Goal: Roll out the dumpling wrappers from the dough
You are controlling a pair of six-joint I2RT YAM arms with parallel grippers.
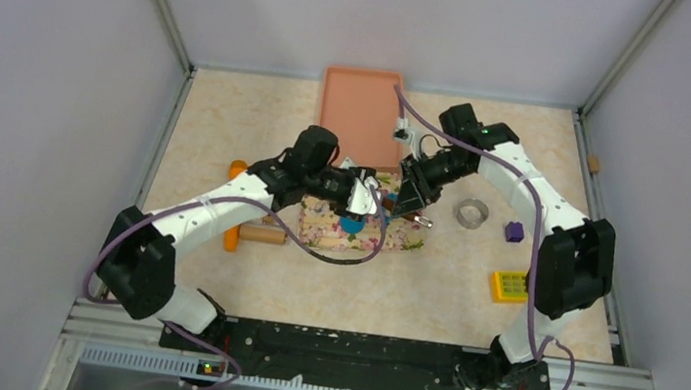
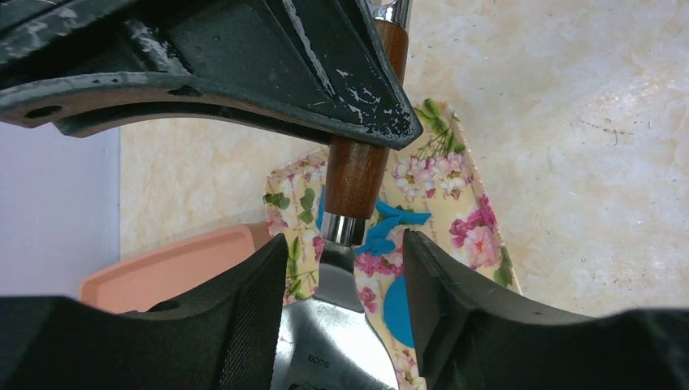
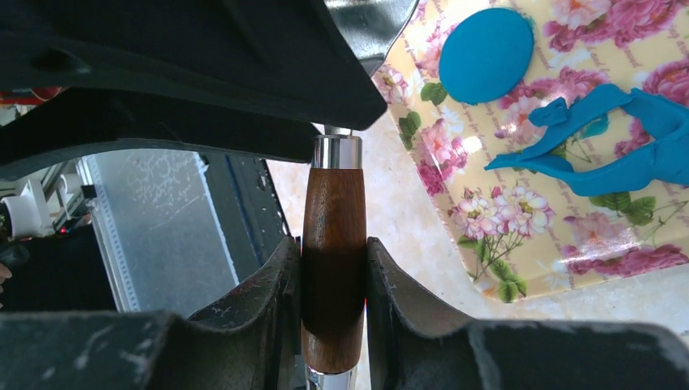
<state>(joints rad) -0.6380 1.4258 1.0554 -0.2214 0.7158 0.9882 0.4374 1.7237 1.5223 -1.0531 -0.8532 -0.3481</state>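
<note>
A floral board [image 1: 322,224] lies mid-table. On it rests a round blue dumpling wrapper [image 3: 486,55], which also shows as the wrapper [image 1: 352,224] from above and the wrapper [image 2: 398,305] half hidden behind a finger. Beside it lies a ragged blue dough scrap [image 3: 601,154], the same scrap [image 2: 394,223] in the left wrist view. My right gripper [image 3: 333,260] is shut on the wooden handle [image 3: 333,244] of a metal spatula. The spatula blade [image 2: 333,333] reaches between the fingers of my open left gripper [image 2: 341,309], high over the board.
A peach tray [image 1: 360,111] stands behind the board. A rolling pin with orange ends [image 1: 246,232] lies left of the board. To the right are a metal ring cutter [image 1: 471,212], a small purple block [image 1: 514,231] and a yellow toy brick [image 1: 509,285].
</note>
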